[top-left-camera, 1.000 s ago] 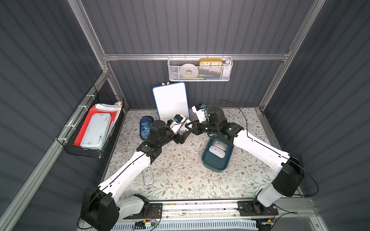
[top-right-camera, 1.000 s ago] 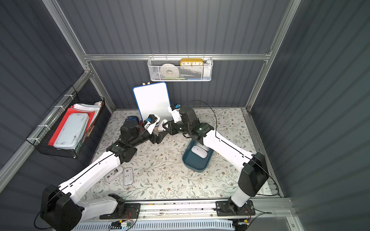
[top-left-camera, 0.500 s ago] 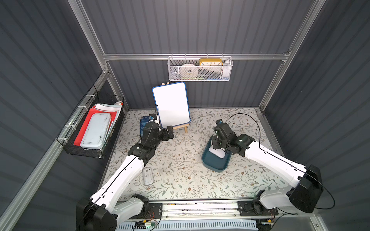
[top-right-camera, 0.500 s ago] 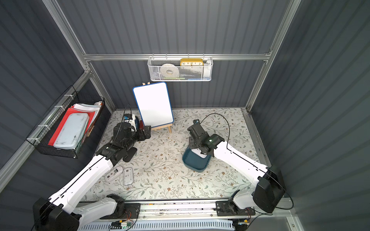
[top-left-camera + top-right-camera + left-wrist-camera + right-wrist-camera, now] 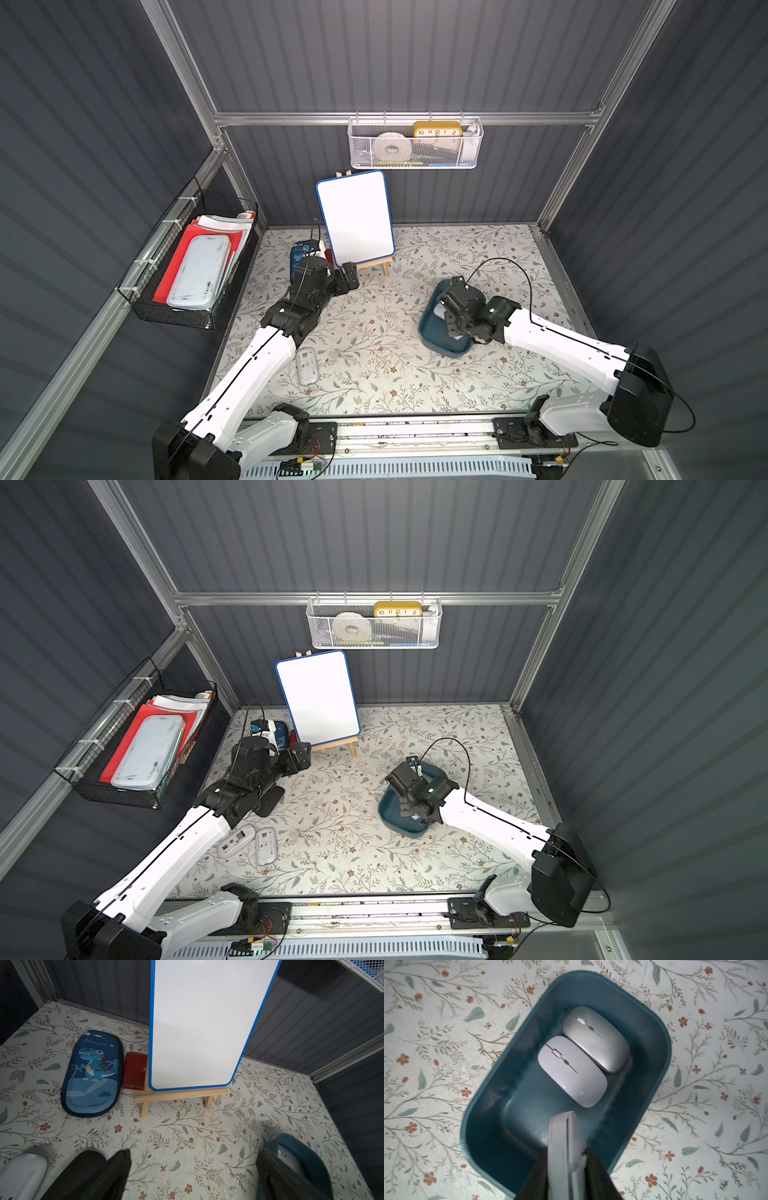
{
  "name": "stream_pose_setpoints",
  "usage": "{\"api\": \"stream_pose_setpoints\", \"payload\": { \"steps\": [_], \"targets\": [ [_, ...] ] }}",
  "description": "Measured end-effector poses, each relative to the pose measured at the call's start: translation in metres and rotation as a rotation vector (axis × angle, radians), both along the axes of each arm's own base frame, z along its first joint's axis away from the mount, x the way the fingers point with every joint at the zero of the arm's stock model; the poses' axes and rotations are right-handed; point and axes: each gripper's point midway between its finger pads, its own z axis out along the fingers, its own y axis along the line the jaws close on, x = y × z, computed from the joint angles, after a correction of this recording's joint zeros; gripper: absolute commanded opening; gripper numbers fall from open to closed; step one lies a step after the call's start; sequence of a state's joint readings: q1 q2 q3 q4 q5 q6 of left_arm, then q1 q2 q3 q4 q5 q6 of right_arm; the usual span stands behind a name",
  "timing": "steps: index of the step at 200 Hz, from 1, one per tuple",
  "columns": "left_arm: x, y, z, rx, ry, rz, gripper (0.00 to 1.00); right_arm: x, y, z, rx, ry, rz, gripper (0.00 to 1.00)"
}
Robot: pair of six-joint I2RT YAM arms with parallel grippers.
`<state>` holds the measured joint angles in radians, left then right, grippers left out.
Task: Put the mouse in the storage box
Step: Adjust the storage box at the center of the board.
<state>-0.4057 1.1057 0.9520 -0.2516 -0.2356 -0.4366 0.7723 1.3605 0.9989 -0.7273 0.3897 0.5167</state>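
Right arm (image 5: 561, 345): jaws pinching a white mouse (image 5: 564, 1147), held on edge, long side vertical. It hangs over the storage box (image 5: 483, 1136), at the end nearer the arm. Can't tell whether its tip touches the box floor. In both top views the held mouse is hidden under the wrist.

Already lying flat in the box: a second white mouse (image 5: 571, 1072) and a silver mouse (image 5: 598, 1041). They sit side by side, touching, wheels up, towards the far end. The silver one sits close to the box wall.

The box sits on the floral desk (image 5: 425, 1043), right of centre in both top views.

Left arm (image 5: 257, 365): jaws spread wide, nothing between them. They hover well above the desk, aimed at the whiteboard (image 5: 199, 1022) on its wooden easel (image 5: 180, 1095). A blue dinosaur pencil case (image 5: 91, 1076) lies flat beside the easel, with a red wallet (image 5: 135, 1070) between them.

Two white mouse-shaped units (image 5: 266, 845) lie on the desk by the left forearm, undersides up, well apart from the box.
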Motion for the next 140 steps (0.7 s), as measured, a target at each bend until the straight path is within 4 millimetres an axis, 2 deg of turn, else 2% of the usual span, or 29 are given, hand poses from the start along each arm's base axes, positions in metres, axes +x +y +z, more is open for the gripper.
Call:
{"api": "stream_pose_setpoints", "payload": {
  "steps": [43, 84, 98, 140],
  "targets": [
    [0.006, -0.003, -0.021, 0.024, 0.057, -0.001, 0.99, -0.012, -0.033, -0.015, -0.146, 0.031, -0.029, 0.00],
    [0.006, -0.004, -0.022, 0.022, 0.060, -0.006, 0.99, 0.002, -0.067, -0.006, -0.291, -0.042, -0.092, 0.00],
    [0.006, -0.004, -0.022, 0.022, 0.060, -0.006, 0.99, 0.004, -0.067, -0.006, -0.298, -0.050, -0.085, 0.00],
    [0.006, -0.004, -0.022, 0.022, 0.060, -0.006, 0.99, 0.007, -0.045, -0.016, -0.210, -0.080, -0.036, 0.00]
  ]
}}
